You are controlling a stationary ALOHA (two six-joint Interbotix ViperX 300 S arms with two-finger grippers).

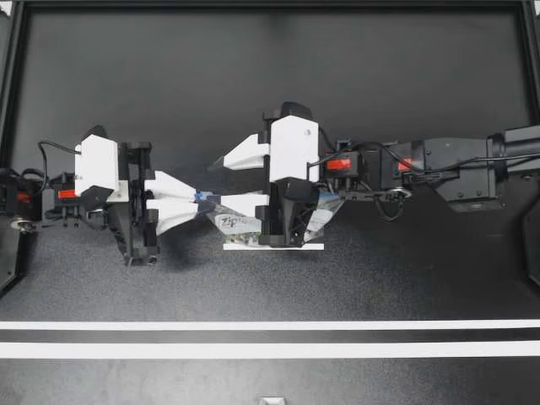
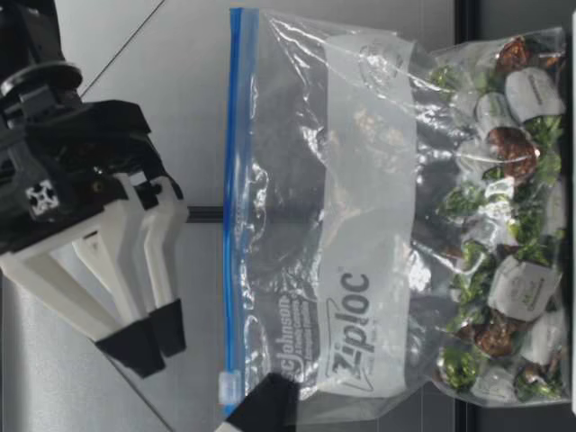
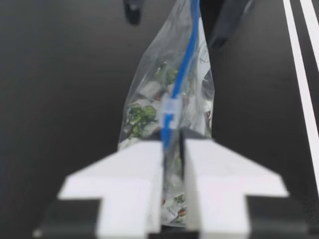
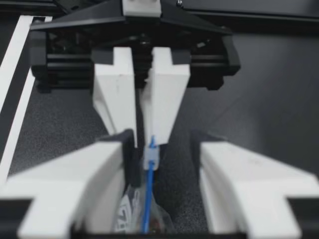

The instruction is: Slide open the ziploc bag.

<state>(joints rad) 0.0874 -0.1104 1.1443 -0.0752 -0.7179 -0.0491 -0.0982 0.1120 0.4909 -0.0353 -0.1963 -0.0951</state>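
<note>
ziploc bag (image 1: 240, 224) is mid-table (image 1: 270, 84), standing on its loaded bottom with the zip edge up. Contents: wrapped candies (image 2: 504, 180) in green, white and brown wrappers, all piled at the bottom. The upper part is just clear film. blue zip track (image 2: 234, 180) runs along the top edge, with the slider (image 1: 202, 196) at its left end. left gripper (image 1: 197, 200), reaching from the left, is clenched on the bag's top left corner. Its wrist cam shows film pinched between both fingers and the slider (image 3: 169, 107) just ahead of the tips. right gripper (image 1: 217, 183), reaching from the right past the bag's middle, has its jaws released and spread wide. From above, its far finger is over bare table and its near finger is over the bag. On the right wrist cam the track (image 4: 148, 199) runs between its fingers, closer to one of them; can't tell if it touches. The slider (image 4: 151, 157) sits ahead of those fingers, right up against the left gripper's (image 4: 144, 137) closed tips. On the low cam the right gripper (image 2: 153, 337) hangs above the zip edge with a gap showing. One black tip of the left gripper (image 2: 265, 400) sits at the bag's corner just below the slider (image 2: 229, 387).
</note>
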